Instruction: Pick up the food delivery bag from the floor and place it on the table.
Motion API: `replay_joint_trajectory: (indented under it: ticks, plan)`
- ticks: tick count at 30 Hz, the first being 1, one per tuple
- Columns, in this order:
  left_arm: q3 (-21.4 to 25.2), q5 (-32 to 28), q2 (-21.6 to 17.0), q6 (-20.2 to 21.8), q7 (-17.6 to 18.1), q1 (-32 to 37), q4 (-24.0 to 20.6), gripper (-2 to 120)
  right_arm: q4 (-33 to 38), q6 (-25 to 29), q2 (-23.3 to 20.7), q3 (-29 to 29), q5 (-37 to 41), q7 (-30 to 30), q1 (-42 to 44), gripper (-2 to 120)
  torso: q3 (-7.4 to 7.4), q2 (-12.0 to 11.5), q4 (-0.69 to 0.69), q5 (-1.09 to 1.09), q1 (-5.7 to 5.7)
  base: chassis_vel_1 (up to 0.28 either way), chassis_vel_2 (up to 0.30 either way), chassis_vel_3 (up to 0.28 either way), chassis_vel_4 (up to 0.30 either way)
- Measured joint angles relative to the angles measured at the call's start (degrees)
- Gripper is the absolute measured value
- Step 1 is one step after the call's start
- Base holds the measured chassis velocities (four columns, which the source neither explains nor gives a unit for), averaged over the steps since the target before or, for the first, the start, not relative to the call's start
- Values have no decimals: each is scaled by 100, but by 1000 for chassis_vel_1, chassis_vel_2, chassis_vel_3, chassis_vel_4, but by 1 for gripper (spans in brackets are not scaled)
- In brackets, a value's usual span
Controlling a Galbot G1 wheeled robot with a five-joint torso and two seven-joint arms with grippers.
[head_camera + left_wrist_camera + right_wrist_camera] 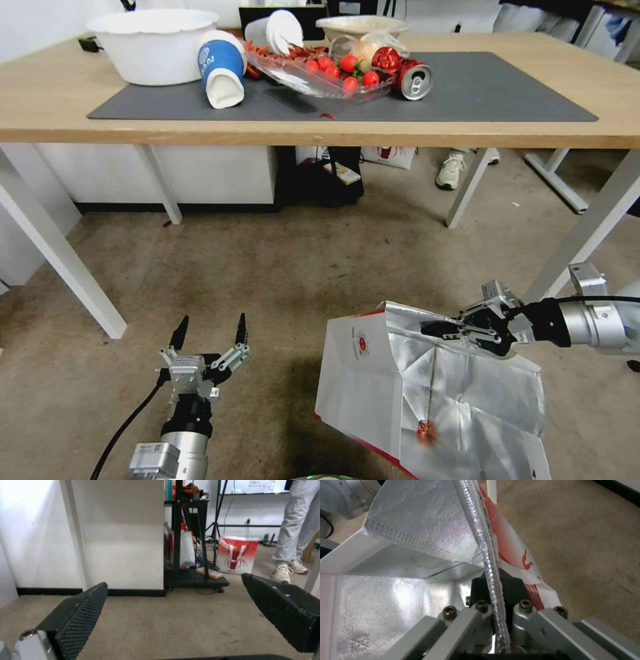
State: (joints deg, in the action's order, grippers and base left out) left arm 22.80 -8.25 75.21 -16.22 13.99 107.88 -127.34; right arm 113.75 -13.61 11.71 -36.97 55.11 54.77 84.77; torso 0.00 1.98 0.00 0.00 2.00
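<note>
Head view: food delivery bag [373,373] rim between right claw [437,329] fingers

silver arms, black textured jaws, dark cable, brass-coloured screws.

I see white wall [126,535] w/ black baseboard [50,591], black shelf rack [195,535] on wheels, white cabinet [207,173] behind.

office/lab | whiteboard [256,486], tripod stand [218,517], worn carpet [280,267]
</note>
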Motion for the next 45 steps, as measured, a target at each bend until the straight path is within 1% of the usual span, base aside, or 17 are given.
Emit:
replay_joint_trajectory:
  ticks: [11,22,24,26,27,30,31,34,35,39,40,45]
  plan:
    - [2,33,-18,-158,-48,-2,55,100,26,14,-17,-10,-5,-25,7,0,0,0,0,0,0,0,0,0,0]
    - [-19,510,19,-178,-130,7,153,100,49,59,3,-12,-47,-103,23,0,5,14,0,0,0,0,0,0,0]
    - [-11,565,19,-179,-147,10,164,100,49,75,11,-12,-65,-122,24,0,33,51,-1,0,5,0,0,0,0]
    - [-1,598,17,-179,-166,9,171,100,50,78,20,-12,-73,-131,27,0,93,108,0,0,6,0,0,0,0]
    - [-1,598,17,-179,-166,9,171,100,50,78,20,-12,-73,-131,27,0,93,108,0,0,6,0,0,0,0]
    - [1,594,12,-166,-189,4,171,100,58,78,23,-12,-74,-136,29,0,192,205,0,0,6,0,0,0,0]
    - [1,594,12,-166,-189,4,171,100,58,78,23,-12,-74,-136,29,0,192,205,0,0,6,0,0,0,0]
    - [2,572,2,-170,-199,-7,172,100,62,78,23,-13,-74,-142,27,0,280,301,0,0,13,0,0,0,0]
    - [2,572,2,-170,-199,-7,172,100,62,78,23,-13,-74,-142,27,0,280,301,0,0,13,0,0,0,0]
    - [13,552,-21,-175,-201,-29,186,100,62,78,15,-16,-73,-159,24,0,391,421,0,0,25,0,0,0,0]
    - [13,552,-21,-175,-201,-29,186,100,62,78,15,-16,-73,-159,24,0,391,421,0,0,25,0,0,0,0]
    - [15,541,-30,-175,-201,-44,191,100,58,78,8,-16,-70,-173,22,0,491,539,-1,0,44,0,0,0,0]
